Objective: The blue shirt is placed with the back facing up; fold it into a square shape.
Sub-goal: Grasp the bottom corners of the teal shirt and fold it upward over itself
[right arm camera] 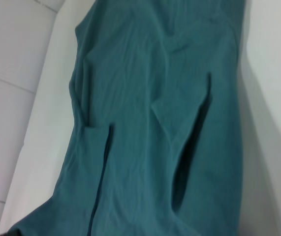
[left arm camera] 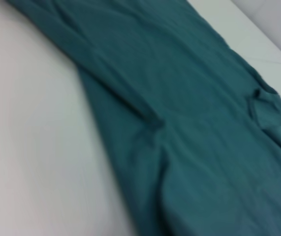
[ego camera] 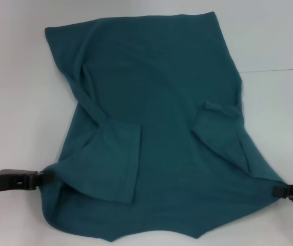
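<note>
The shirt [ego camera: 156, 128] runs lengthwise up the frame; the left gripper [ego camera: 42, 178] and right gripper [ego camera: 280, 190] each pinch a near corner at the lower edges.

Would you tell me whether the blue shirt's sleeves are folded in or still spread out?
Folded in: on the blue shirt, both sleeves lie as flaps over the body, one toward the left gripper, one toward the right gripper.

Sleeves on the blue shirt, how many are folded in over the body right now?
2. One sleeve lies folded on the blue shirt near the left gripper; the other sleeve lies toward the right gripper. None looks hidden.
</note>
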`<state>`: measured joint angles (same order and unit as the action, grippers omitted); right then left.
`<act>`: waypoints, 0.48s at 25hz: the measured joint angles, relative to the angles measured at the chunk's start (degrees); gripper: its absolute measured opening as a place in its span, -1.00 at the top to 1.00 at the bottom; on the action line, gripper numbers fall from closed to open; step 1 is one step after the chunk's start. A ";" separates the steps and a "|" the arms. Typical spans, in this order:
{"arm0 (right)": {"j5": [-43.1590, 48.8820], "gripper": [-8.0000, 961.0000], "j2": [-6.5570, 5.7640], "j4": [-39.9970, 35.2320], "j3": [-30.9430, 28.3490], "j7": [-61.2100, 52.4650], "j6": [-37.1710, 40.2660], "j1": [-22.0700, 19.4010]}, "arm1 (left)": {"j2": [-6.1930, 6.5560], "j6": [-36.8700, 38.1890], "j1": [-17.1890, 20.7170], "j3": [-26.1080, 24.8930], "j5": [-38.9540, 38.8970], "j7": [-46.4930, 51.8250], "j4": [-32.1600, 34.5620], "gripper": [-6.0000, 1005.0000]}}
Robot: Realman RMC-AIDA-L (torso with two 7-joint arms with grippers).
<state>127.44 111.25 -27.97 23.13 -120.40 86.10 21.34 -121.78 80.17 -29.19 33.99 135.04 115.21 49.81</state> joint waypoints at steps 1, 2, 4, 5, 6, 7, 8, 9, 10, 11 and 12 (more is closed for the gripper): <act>-0.01 0.91 -0.11 0.00 -0.50 0.28 0.05 -0.13 | 0.02 0.05 0.61 -0.36 0.02 0.00 0.44 0.99; -0.01 0.91 -0.18 0.00 -1.03 0.56 0.14 -0.24 | 0.03 0.07 0.99 -0.56 0.04 -0.01 0.72 0.99; -0.01 0.91 -0.33 0.00 -1.63 1.00 0.26 -0.33 | 0.05 0.11 1.91 -1.28 0.05 -0.19 1.34 0.99; -0.01 0.91 -0.42 0.01 -1.96 1.18 0.26 -0.39 | 0.05 0.18 2.37 -1.67 0.05 -0.28 1.55 0.99; -0.01 0.91 -0.46 0.01 -2.25 1.38 0.27 -0.42 | 0.05 0.27 2.71 -1.92 0.05 -0.34 1.70 0.99; -0.01 0.91 -0.47 0.02 -2.56 1.63 0.29 -0.49 | 0.05 0.41 3.10 -2.14 0.05 -0.41 1.85 0.99; -0.01 0.91 -0.48 0.02 -2.74 1.76 0.32 -0.57 | 0.05 0.62 3.51 -2.24 0.05 -0.45 1.98 0.99; -0.01 0.91 -0.49 0.03 -2.94 1.93 0.34 -0.67 | 0.06 0.85 3.99 -2.31 0.05 -0.49 2.17 0.99; -0.01 0.91 -0.49 0.02 -3.22 2.10 0.36 -0.80 | 0.05 1.03 4.34 -2.34 0.07 -0.51 2.30 0.99; -0.02 0.91 -0.50 0.03 -3.40 2.22 0.38 -0.90 | 0.06 1.24 4.65 -2.41 0.09 -0.52 2.48 0.99; -0.01 0.91 -0.50 0.03 -3.57 2.31 0.38 -1.03 | 0.06 1.56 4.96 -2.49 0.12 -0.55 2.62 0.99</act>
<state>127.43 110.75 -27.94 19.56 -118.09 86.48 20.31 -121.72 81.73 -24.23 31.51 135.16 114.66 52.43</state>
